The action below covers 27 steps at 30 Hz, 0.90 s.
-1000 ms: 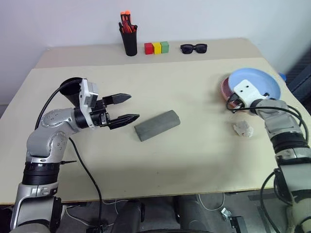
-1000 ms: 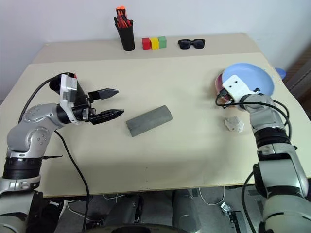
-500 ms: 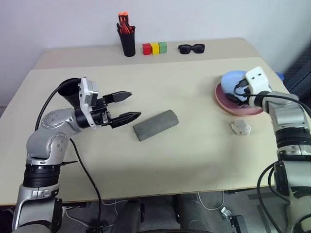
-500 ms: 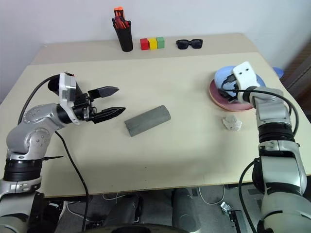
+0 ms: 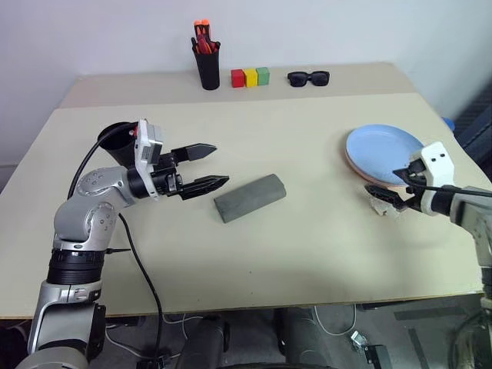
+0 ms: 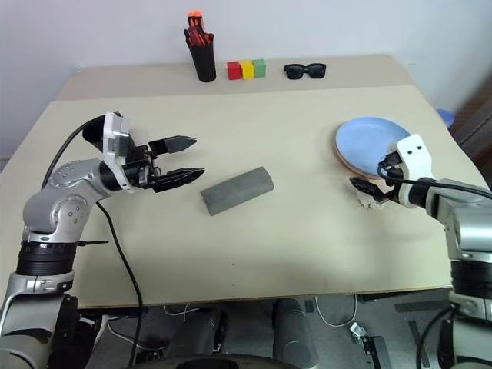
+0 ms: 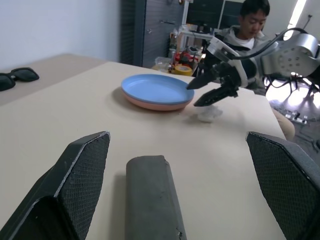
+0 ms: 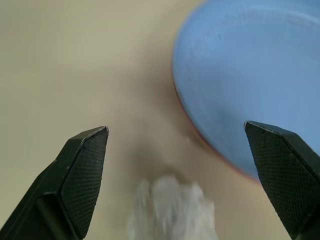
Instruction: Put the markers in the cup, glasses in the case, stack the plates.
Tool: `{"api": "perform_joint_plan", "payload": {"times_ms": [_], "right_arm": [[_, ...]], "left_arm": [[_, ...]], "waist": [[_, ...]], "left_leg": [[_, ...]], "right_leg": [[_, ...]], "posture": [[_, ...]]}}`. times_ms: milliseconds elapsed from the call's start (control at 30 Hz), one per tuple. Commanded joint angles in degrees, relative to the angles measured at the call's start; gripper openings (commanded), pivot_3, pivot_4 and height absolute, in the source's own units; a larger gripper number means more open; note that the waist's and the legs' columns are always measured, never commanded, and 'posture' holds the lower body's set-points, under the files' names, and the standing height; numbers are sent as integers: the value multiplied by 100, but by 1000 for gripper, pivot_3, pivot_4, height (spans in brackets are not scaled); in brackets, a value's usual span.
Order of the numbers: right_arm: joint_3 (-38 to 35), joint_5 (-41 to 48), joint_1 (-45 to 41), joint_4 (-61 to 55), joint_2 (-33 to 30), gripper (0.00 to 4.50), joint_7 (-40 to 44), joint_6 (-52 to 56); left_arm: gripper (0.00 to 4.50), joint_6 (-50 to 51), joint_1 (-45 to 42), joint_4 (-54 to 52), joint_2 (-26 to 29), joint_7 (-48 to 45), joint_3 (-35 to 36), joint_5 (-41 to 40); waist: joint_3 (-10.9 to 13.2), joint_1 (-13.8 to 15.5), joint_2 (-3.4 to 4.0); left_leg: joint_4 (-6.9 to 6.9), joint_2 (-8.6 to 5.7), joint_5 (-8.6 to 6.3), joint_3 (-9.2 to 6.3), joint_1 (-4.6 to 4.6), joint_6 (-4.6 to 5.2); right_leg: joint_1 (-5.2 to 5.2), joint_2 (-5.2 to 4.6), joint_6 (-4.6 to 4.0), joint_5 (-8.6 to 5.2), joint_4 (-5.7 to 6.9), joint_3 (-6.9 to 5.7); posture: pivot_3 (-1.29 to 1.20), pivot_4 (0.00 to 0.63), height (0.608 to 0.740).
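The light blue plate [image 5: 384, 144] lies stacked on the salmon pink plate [image 7: 150, 105] at the table's right side. My right gripper [image 5: 382, 180] hovers open and empty just in front of the plates, over a white crumpled scrap. The grey case [image 5: 249, 197] lies shut near the table's middle. My left gripper [image 5: 221, 163] is open and level, pointing at the case's left end from a short gap away. The black cup [image 5: 115, 138] stands behind the left hand, its inside mostly hidden. The markers and the glasses are in view.
A white crumpled scrap [image 5: 382, 204] lies just in front of the plates. Along the back edge stand a black pen holder with orange-red pens [image 5: 206, 65], three coloured blocks [image 5: 250, 77] and black sunglasses [image 5: 308, 78]. A person [image 7: 247, 20] sits beyond the table's right end.
My right gripper has opened, leaving the blue plate lying on the pink one, and has drawn back toward the table's front. The left arm has stayed where it was.
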Motion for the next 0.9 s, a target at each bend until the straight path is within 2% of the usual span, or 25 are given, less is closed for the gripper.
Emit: {"api": "perform_joint_plan", "payload": {"times_ms": [33, 300, 400, 633, 733, 800, 900], "right_arm": [[-233, 112, 189, -314, -209, 4438, 16, 119], [268, -207, 373, 8, -344, 4438, 23, -51], [368, -211, 314, 82, -342, 3573, 75, -108], [507, -267, 168, 138, -483, 163, 215, -214], [99, 431, -193, -159, -406, 72, 540, 169], [19, 535, -400, -115, -371, 72, 489, 152], [135, -137, -1191, 852, -127, 72, -527, -751]], "left_arm": [[4500, -181, -117, 20, -21, -33, 4, 70], [4500, -339, -211, 138, -52, -78, -17, 162], [4500, -360, -124, 41, -46, -52, -18, 172], [4500, -314, -13, -110, -19, 28, 15, 131], [4500, -296, 1, -160, -53, 82, 20, 100], [4500, -291, -8, -149, -63, 106, 36, 80], [4500, -378, -59, -104, -112, 204, 57, 122]], "waist": [[0, 13, 0], [0, 9, 0], [0, 10, 0], [0, 11, 0], [0, -5, 0], [0, -4, 0], [0, -3, -1]], "left_leg": [[0, 0, 0, 0, 1, 0], [1, 0, 0, -1, 5, 0], [1, 0, 0, -1, 4, 0], [1, 0, 0, -1, 4, 0], [1, 0, 0, -1, 4, 0], [1, 1, 0, -1, 6, 0], [3, 0, 0, -2, 6, 0]], "right_leg": [[2, 0, 0, 0, 0, 0], [6, 0, 0, 0, -2, -1], [6, 0, 0, 0, -3, -1], [6, 0, 0, 0, -3, -1], [6, 0, 0, 0, -3, -1], [6, 1, 0, 0, -2, 0], [8, 1, 1, 0, -3, -1]], "posture": [[0, 150, 740], [0, 150, 740], [0, 150, 740], [0, 150, 740], [0, 150, 740], [0, 150, 740], [0, 150, 740]]}}
